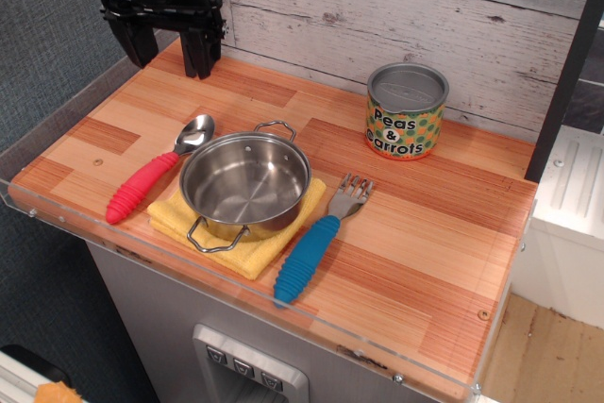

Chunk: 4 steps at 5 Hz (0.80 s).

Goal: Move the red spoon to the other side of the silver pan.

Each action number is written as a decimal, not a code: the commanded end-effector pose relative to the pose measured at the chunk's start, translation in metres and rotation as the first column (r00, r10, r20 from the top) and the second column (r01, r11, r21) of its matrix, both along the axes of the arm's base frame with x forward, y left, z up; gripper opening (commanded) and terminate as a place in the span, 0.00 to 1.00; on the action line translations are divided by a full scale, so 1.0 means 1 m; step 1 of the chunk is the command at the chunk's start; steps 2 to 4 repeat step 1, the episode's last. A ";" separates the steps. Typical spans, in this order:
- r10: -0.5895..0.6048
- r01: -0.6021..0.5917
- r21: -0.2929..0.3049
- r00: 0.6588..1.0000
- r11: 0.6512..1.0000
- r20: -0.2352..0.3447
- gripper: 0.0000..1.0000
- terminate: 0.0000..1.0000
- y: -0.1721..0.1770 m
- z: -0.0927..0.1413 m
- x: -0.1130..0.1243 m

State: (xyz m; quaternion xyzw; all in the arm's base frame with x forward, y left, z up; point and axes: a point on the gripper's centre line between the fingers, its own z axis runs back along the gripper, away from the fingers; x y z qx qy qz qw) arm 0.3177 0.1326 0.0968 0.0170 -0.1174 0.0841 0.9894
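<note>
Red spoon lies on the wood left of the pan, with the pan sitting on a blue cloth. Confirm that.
Not quite. The red spoon does lie on the wood left of the pan, but the cloth under the pan is yellow, not blue. The only camera view shows this; the blue thing is the fork.

The robot shows only its black gripper (pixel 170 52), made of matte plastic or metal. A blocky dark body sits above, cut by the picture edge. Under it runs a flat horizontal bar, and two thick, squared black fingers (pixel 199 52) hang from this bar. No markings can be read.
</note>
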 end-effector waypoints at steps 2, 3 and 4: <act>-0.007 0.006 0.017 0.999 1.000 0.034 1.00 1.00 -0.003 0.012 0.003; -0.007 0.006 0.017 0.999 1.000 0.034 1.00 1.00 -0.003 0.012 0.003; -0.007 0.006 0.017 0.999 1.000 0.034 1.00 1.00 -0.003 0.012 0.003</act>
